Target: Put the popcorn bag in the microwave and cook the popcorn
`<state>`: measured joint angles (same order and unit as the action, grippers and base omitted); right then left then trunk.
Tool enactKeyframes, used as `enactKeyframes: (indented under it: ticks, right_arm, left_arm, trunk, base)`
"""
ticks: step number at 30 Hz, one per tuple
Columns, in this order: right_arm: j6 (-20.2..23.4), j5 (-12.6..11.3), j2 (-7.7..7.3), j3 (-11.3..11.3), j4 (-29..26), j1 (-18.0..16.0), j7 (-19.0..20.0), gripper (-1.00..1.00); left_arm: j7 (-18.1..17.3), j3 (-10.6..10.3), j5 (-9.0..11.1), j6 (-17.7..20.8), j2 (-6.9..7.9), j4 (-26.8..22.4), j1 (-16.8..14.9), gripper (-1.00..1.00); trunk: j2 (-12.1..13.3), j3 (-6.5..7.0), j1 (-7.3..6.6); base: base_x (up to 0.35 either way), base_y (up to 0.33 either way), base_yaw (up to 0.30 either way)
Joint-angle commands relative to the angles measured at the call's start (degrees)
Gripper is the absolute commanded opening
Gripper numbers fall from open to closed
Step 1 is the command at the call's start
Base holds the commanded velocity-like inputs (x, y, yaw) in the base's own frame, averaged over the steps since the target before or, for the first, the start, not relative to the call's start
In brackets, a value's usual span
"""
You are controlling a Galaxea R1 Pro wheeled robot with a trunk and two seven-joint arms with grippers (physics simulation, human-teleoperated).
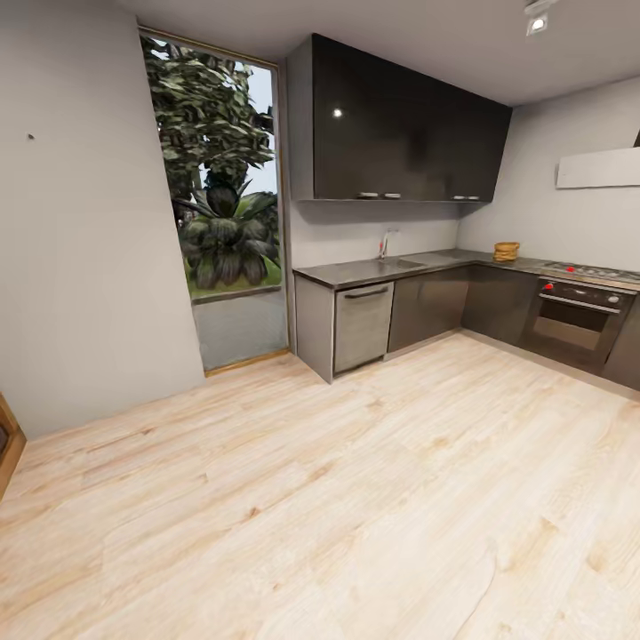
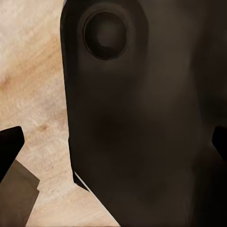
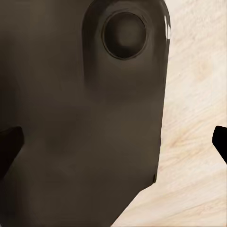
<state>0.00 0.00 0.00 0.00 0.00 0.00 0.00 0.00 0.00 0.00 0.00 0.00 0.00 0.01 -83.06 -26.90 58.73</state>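
Note:
The popcorn bag [image 1: 506, 252], a small golden-brown sack, stands on the grey countertop [image 1: 436, 262] near the far right corner of the kitchen, close to the hob. The microwave is out of view, and no popcorn kernels can be made out. In the left wrist view, my left gripper [image 2: 113, 144] hangs over the robot's dark body, its fingertips [image 2: 9, 147] far apart and nothing between them. In the right wrist view, my right gripper [image 3: 113, 142] is likewise open and holds nothing, with the pale wood floor [image 3: 198, 94] beside it.
A wide stretch of plank floor [image 1: 338, 498] lies between me and the cabinets. A dishwasher front [image 1: 363, 324] ends the counter run on the left; a steel oven with red knobs [image 1: 578, 316] sits under the hob [image 1: 594, 271]. A tall window [image 1: 222, 196] is further left.

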Motion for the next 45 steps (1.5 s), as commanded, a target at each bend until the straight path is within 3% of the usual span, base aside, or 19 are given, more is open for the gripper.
enactKeyframes:
  ticks: [1, 22, 24, 28, 32, 35, 39, 41, 45]
  right_arm:
    - [0.0, 0.0, 0.00, 0.0, 0.0, 0.0, 0.0, 1.00]
    - [1.2, 0.6, -0.53, 0.4, -5.1, -2.2, 0.0, 1.00]
    - [1.0, 0.6, -2.25, 0.4, -11.4, -2.8, -0.1, 1.00]
    - [0.8, 0.4, -4.51, -0.1, -18.6, -3.0, -0.2, 1.00]
    - [0.6, 0.1, -5.19, -0.4, -26.2, -3.3, -0.2, 1.00]
    - [1.3, 0.2, -5.28, -0.4, -34.5, -6.0, -0.1, 1.00]
    - [5.8, 0.1, -5.20, -0.4, -38.3, -16.5, -0.1, 1.00]
    - [6.3, 0.1, -5.13, -0.4, -38.4, -18.7, -0.1, 1.00]
    - [6.0, 0.5, -4.92, 0.3, -38.1, -19.5, -0.2, 1.00]
  left_arm:
    - [0.0, 0.0, 0.0, 0.0, 0.00, 0.0, 0.0, 1.00]
    - [0.1, 0.0, 0.0, -0.4, -1.00, -2.0, -0.4, 1.00]
    - [0.1, -0.2, -0.2, -1.3, -0.89, -4.2, -1.8, 1.00]
    - [0.0, -0.2, 0.0, -1.6, -0.71, -5.2, -5.1, 1.00]
    - [0.1, -0.1, 0.4, -1.6, -1.16, -5.9, -7.2, 1.00]
    - [0.1, 0.0, 0.5, -1.7, -1.34, -9.1, -8.4, 1.00]
    - [0.1, 0.0, 0.5, -1.7, -2.21, -17.0, -9.6, 1.00]
    - [0.2, 0.0, 0.5, -1.6, -2.77, -19.4, -10.4, 1.00]
    - [0.0, -0.1, 0.5, -1.5, -4.49, -23.1, -14.2, 1.00]
  trunk:
    - [0.0, -0.03, 0.00]
    - [0.0, -0.03, 0.00]
    - [0.0, -0.03, 0.00]
    - [0.0, -0.03, 0.00]
    - [0.0, -0.03, 0.00]
    - [0.0, -0.03, 0.00]
    - [0.0, -0.03, 0.00]
    - [0.0, -0.03, 0.00]
    - [0.0, -0.03, 0.00]
  base:
    - [0.000, 0.000, 0.000]
    - [0.000, 0.000, 0.000]
    - [0.000, 0.000, 0.000]
    - [0.000, 0.000, 0.000]
    - [0.000, 0.000, 0.000]
    - [0.000, 0.000, 0.000]
    - [0.000, 0.000, -0.191]
    - [0.036, 0.000, -0.286]
    - [0.245, 0.000, -0.297]
